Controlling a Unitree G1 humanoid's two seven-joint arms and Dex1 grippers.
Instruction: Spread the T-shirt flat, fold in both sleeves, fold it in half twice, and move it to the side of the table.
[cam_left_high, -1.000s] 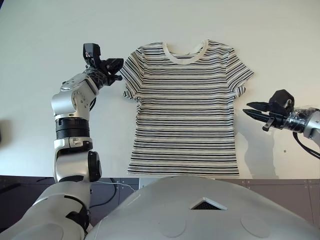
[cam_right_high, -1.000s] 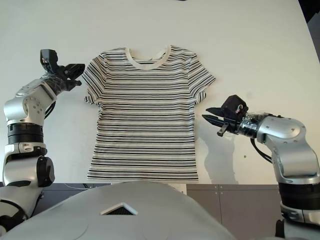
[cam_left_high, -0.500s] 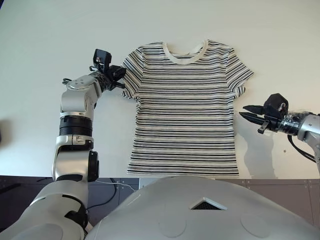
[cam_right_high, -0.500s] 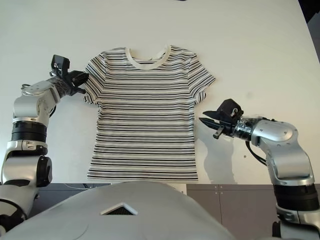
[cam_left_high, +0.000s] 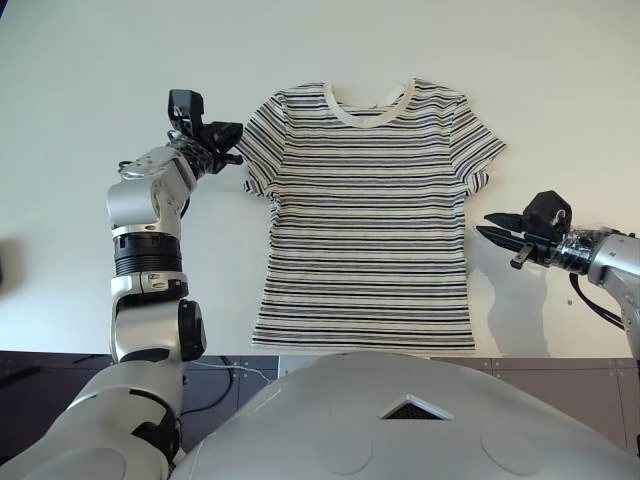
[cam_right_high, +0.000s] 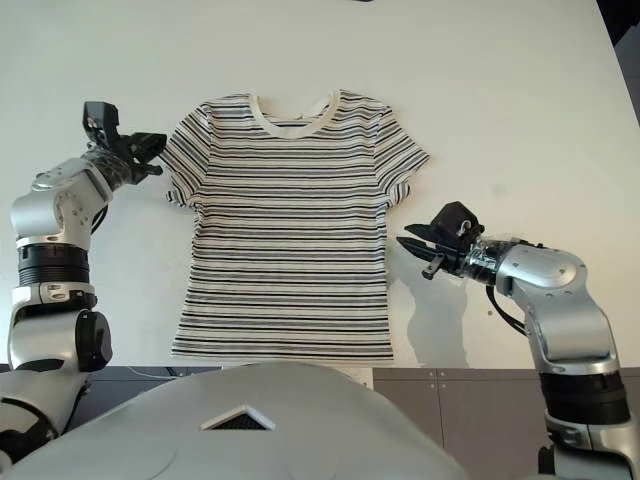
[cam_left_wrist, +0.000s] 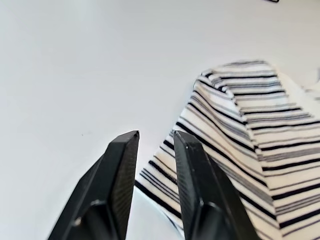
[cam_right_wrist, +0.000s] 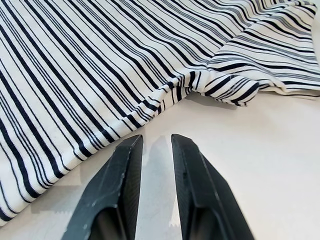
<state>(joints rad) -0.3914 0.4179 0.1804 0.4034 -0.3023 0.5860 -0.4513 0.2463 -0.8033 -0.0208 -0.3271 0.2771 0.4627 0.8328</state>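
T-shirt (cam_left_high: 370, 220): we see a striped, short-sleeved shirt lying spread flat on the middle of the counter (cam_left_high: 100, 60), with no fold in the body.
Collar (cam_left_high: 370, 112): it points away from the robot, toward the far side of the counter.
Hem (cam_left_high: 365, 340): it runs close to the counter's near edge.
Left sleeve (cam_left_high: 262, 150): it lies out to the side, unfolded. In the left wrist view we note a slight ridge where its outer edge rises off the surface.
Right sleeve (cam_left_high: 478, 150): it also lies out to the side, unfolded, and its lower edge is a little rumpled.
Left claw (cam_left_high: 236, 143): it sits just beside the outer edge of the left sleeve, with its tips pointing toward the cloth. The left wrist view (cam_left_wrist: 156, 136) shows the two fingers a narrow gap apart with nothing between them. We cannot tell whether a tip touches the sleeve.
Right claw (cam_left_high: 486, 224): it sits just beside the shirt's right side edge, below the right sleeve. The right wrist view (cam_right_wrist: 156, 137) shows the fingers slightly apart and holding nothing, their tips over bare counter short of the striped edge.
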